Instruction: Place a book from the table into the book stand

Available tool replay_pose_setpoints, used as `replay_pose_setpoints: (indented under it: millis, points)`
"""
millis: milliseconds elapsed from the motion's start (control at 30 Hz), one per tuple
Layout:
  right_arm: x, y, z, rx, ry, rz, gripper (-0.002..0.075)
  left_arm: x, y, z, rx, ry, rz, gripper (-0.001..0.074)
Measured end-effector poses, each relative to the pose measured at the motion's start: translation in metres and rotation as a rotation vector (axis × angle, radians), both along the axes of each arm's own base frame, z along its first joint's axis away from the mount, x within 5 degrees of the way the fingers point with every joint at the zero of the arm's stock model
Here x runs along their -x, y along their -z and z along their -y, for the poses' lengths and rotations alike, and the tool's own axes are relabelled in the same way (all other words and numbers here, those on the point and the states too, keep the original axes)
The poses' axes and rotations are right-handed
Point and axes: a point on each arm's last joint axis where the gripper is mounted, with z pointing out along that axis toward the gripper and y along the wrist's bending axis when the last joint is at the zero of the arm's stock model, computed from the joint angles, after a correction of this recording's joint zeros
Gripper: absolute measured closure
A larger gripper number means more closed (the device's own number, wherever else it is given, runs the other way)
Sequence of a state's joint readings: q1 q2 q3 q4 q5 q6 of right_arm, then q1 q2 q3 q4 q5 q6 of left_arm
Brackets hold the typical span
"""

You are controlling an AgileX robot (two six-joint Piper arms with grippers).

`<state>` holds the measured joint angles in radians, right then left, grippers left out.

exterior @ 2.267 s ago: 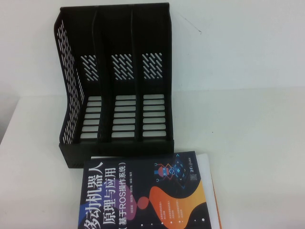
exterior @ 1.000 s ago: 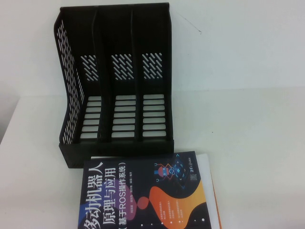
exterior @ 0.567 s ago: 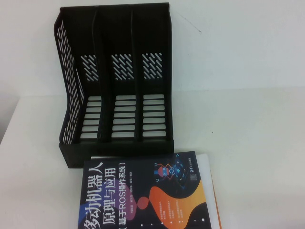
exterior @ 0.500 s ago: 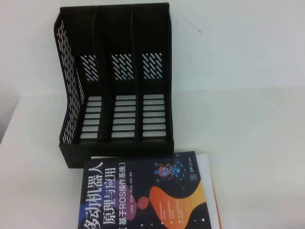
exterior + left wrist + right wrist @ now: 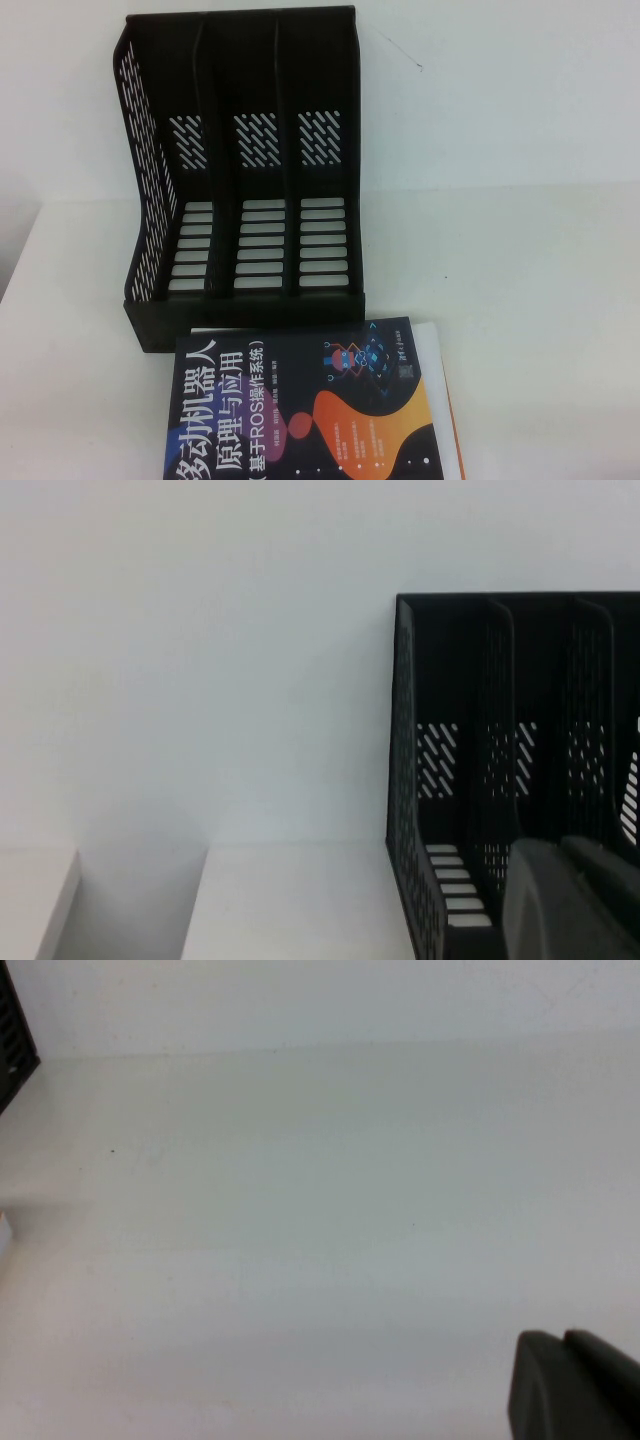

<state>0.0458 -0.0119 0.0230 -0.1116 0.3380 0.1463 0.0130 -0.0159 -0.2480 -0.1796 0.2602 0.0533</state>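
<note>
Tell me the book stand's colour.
Black, clearest in the high view: book stand. Left gripper moving up, right gripper idle.

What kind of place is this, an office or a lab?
Probably an office-style test desk: a plain white table against a bare wall, a black book stand, and a robotics book. Neither gripper shows clearly.

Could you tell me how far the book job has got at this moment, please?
Nothing looks done: the book lies flat on the table in front of the stand, whose three slots hold nothing. Nothing is in hand. The left gripper faces the stand and the right gripper hangs over bare table, neither near the book. Gripping, lifting and slotting the book all remain.
</note>
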Motion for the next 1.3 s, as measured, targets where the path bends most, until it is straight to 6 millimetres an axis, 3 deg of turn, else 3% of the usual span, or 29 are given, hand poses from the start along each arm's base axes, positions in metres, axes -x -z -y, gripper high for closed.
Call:
replay_pose_setpoints:
  millis: [500, 1000, 1133, 1300]
  points:
    - [0.000, 0.000, 0.000, 0.000, 0.000, 0.000, 0.0729, 0.000, 0.005, 0.001, 0.107, 0.013, -0.066, 0.0738]
    - [0.000, 0.000, 0.000, 0.000, 0.000, 0.003, 0.0729, -0.014, 0.010, 0.001, 0.113, 0.009, -0.168, 0.0738]
    - [-0.003, -0.007, -0.001, -0.004, -0.010, 0.096, 0.0729, -0.014, 0.010, 0.001, 0.113, 0.009, -0.168, 0.0738]
    - [-0.005, -0.033, -0.004, -0.015, -0.038, 0.381, 0.0729, -0.014, 0.010, 0.001, 0.113, 0.009, -0.168, 0.0738]
